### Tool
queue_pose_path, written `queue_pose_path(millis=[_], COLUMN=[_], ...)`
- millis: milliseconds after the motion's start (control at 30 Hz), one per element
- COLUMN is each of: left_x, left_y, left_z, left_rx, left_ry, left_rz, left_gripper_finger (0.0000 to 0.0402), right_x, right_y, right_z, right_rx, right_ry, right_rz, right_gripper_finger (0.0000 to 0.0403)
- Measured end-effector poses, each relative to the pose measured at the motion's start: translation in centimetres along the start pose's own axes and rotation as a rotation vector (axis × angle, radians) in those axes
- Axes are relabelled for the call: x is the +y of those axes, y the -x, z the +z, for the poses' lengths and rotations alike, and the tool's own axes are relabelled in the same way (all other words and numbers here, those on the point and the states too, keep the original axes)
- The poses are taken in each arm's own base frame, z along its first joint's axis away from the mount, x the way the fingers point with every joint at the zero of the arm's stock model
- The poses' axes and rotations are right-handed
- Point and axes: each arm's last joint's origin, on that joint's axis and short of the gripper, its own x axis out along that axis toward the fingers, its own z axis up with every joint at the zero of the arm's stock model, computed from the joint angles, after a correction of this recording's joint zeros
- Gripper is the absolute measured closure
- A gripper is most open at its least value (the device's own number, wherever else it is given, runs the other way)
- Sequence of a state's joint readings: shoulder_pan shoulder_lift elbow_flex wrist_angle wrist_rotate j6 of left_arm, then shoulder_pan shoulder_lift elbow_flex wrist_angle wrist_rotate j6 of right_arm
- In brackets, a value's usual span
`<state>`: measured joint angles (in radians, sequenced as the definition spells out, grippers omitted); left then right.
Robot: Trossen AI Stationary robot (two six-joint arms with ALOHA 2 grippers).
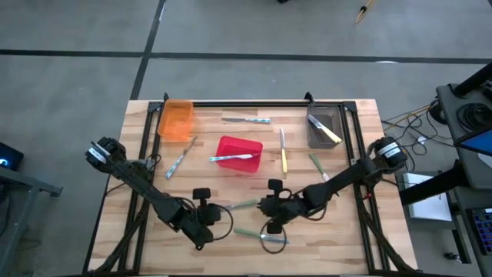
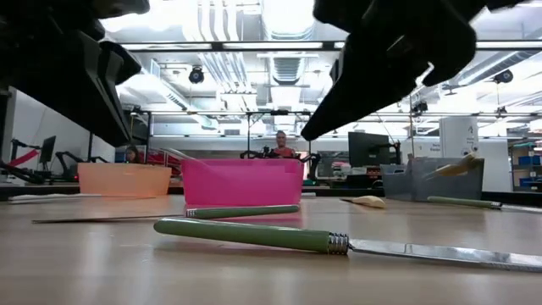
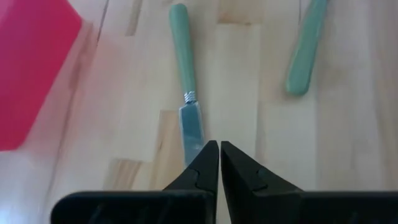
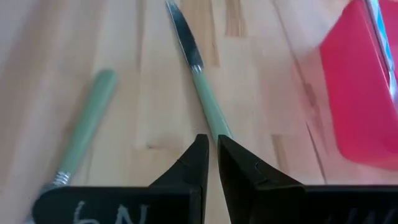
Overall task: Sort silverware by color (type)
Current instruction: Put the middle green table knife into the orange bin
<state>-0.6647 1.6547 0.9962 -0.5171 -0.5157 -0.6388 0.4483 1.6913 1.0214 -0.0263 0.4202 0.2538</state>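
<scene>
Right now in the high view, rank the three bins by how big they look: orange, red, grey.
1. Red plastic bin, largest.
2. Orange translucent bin and grey bin look about alike; I can't rank them.

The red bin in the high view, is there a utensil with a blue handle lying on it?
Yes, a blue-handled utensil lies across the top of the red bin, with its silver end toward the right side.

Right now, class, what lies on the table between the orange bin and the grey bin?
In the high view, one blue-handled knife lies on the wood between the orange bin and the grey bin, touching neither.
</scene>
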Motion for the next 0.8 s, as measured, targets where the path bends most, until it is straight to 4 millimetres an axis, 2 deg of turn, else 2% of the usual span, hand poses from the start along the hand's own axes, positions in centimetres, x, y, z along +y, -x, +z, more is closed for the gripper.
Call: queue_pose_path(millis=[233,367,567,800], left_x=[0.0,-0.1,-0.1,-0.1], left_y=[-0.3,-0.6,-0.8,-0.9], left_z=[-0.2,-0.2,-0.2,-0.8], left_rx=[-0.006,-0.013,-0.02,-0.003], left_ry=[0.0,-0.002,0.027,0.087], left_rz=[0.025,0.044,0.051,0.051], left_gripper_finger=[0.0402,0.0402,0.0402,0.0402], right_x=[-0.4,-0.9,-1.4,-0.8], right_y=[-0.4,-1.6,-3.9,-6.9], right_z=[-2.4,-3.1,-2.8,-0.9], right_rx=[-0.244,-0.28,-0.256,-0.265], right_ry=[-0.083,-0.109,-0.112,-0.05], right_rz=[0.061,0.052,0.019,0.063], right_gripper_finger=[0.0376,0.0375,0.035,0.0287])
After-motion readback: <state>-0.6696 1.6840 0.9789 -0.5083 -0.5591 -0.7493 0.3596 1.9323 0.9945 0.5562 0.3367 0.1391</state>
